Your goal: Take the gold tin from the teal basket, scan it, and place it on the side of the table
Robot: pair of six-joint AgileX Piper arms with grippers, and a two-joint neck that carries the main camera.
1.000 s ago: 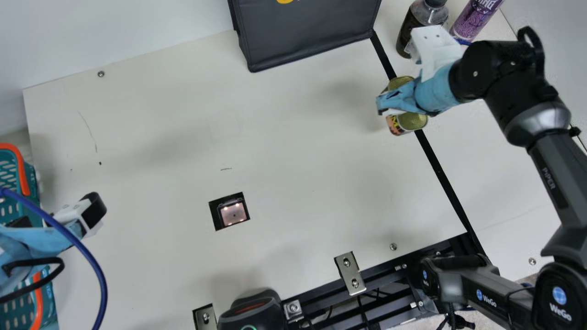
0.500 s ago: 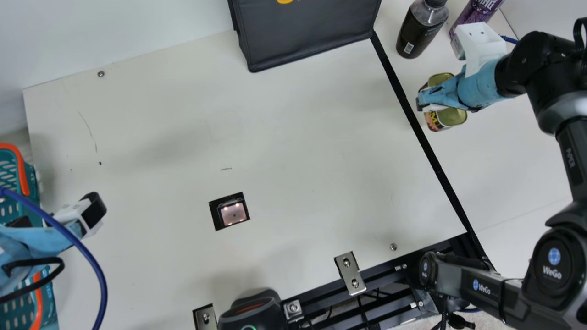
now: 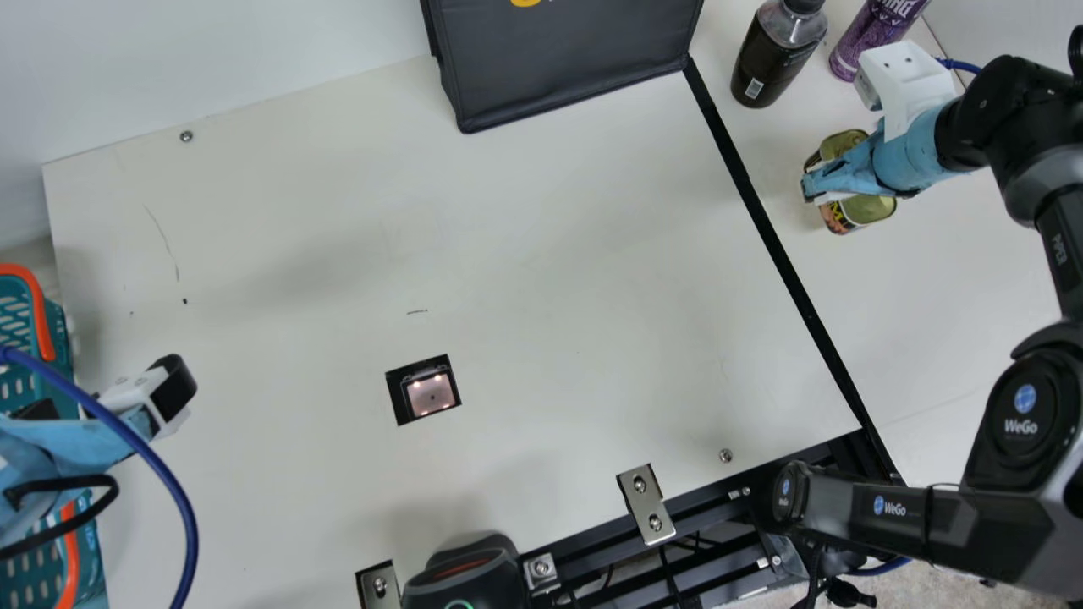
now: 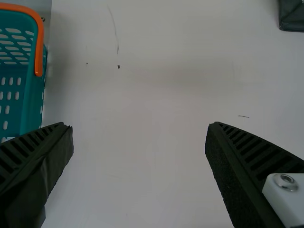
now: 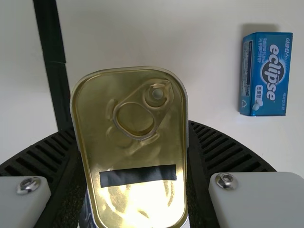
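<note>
Right jaws are gripping the gold tin (image 5: pixel 135 156) by its long sides, its length running roughly parallel to the black strip (image 5: pixel 50 52).

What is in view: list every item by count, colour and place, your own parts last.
Gold tin: one, gold lid, between right gripper's fingers
Teal basket: one, teal with orange handles, left
Bag: one, black, far side
Bottle: one, dark, right of bag
Container: one, purple, beside bottle
Box: one, blue, near tin
Lit panel: one, pinkish, in table cutout
Device: one, black, near edge
Brackets: three, silver, near edge
Strip: one, black, across table
Table: one, cream, beneath
Left gripper: one, black fingers, by basket
Right gripper: one, black fingers, far right
</note>
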